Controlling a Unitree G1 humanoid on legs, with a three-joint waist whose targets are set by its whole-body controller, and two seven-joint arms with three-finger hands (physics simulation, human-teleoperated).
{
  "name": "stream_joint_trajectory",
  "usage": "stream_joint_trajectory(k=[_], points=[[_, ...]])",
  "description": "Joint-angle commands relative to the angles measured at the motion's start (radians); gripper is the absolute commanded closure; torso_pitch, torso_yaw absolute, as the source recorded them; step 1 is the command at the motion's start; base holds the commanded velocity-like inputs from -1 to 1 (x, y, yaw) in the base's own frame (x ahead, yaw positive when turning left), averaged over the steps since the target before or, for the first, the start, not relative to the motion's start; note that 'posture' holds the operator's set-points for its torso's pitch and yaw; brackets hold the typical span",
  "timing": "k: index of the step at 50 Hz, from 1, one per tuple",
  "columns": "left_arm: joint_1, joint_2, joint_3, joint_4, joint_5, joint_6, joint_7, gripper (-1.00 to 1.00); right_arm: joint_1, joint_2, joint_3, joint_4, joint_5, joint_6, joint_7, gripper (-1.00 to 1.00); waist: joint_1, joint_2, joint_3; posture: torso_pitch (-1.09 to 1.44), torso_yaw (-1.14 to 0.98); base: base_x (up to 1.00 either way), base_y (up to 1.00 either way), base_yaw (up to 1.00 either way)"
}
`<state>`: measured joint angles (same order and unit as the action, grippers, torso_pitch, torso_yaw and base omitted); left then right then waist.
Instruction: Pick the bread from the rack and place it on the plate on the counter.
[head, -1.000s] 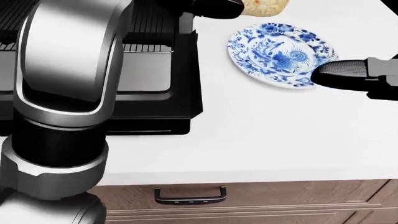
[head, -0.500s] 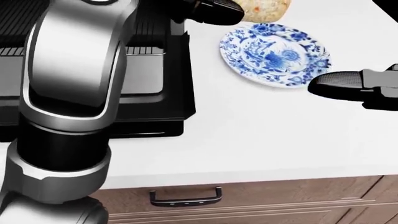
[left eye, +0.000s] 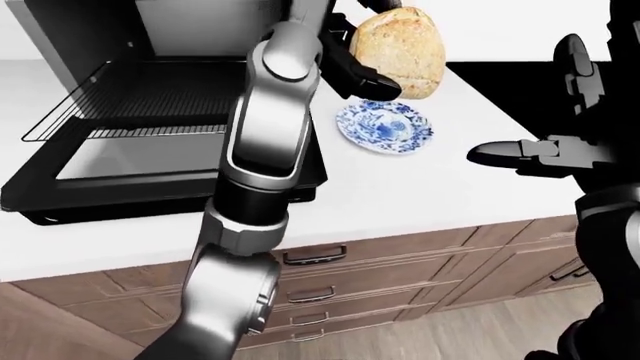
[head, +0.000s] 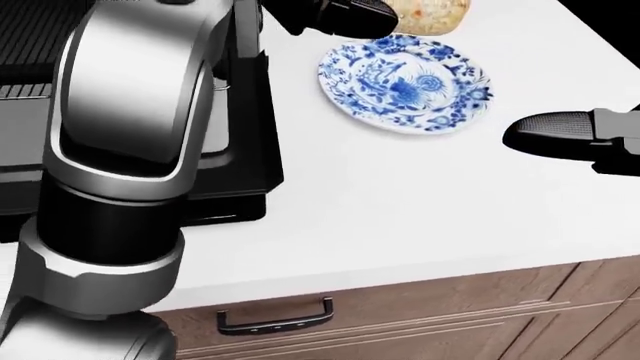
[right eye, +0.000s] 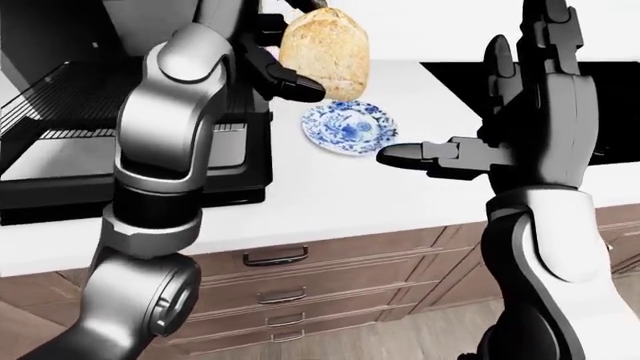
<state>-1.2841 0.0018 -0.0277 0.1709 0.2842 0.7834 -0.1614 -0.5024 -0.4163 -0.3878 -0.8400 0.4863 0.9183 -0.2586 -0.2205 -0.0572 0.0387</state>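
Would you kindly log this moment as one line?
left hand: holding bread above plate | right hand: open, empty

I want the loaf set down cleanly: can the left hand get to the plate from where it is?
Probably yes. The left hand holds the bread high above the bare plate; the right hand stands off to the side.

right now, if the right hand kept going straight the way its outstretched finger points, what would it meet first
Probably nothing at once. The right hand is open, one finger pointing toward the view's left, above the bare counter. The plate lies just off that line, and the left hand with the bread is higher. Depth is unclear.
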Motion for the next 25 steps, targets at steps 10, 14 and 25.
stream_joint_trajectory(k=[10,14,25], points=[[-0.114,0.009,0.033,0.185,-0.052,-0.178,0.073,1.0,-0.014,-0.015,-0.007,-0.015,0.002,-0.033,-0.008,-1.0,-0.074,-0.016,-0.036,0.0,-0.35,0.0,0.0,0.0],[-0.156,0.02,0.047,0.343,-0.084,-0.282,0.117,1.0,-0.005,-0.012,-0.011,-0.021,0.002,-0.034,-0.008,-1.0,-0.1,-0.021,-0.042,0.0,-0.37,0.0,0.0,0.0],[-0.27,0.07,0.082,0.781,-0.151,-0.557,0.226,1.0,0.006,-0.003,-0.006,-0.025,-0.007,-0.041,-0.005,-1.0,-0.167,-0.025,-0.057,0.0,-0.42,0.0,0.0,0.0]])
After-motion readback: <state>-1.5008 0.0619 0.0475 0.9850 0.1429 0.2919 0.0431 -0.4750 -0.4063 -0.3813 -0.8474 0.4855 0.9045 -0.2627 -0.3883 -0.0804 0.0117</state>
